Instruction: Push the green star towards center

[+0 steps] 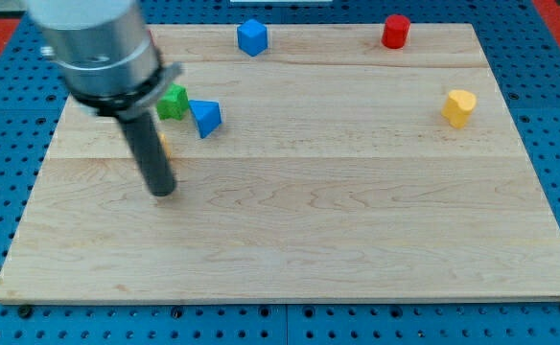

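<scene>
The rod's tip [164,192] rests on the wooden board [357,230] in its left half, below and slightly left of the green star [174,102], which lies near the upper left and is partly hidden behind the arm's housing; the arm carries no gripper, so nothing is pinched. A blue triangular block [205,117] sits just right of the star, nearly touching it. A blue cube [252,36] and red cylinder [395,31] stand along the top edge, with a yellow block [458,107] at the right, and a sliver of orange [164,145] shows behind the rod.
</scene>
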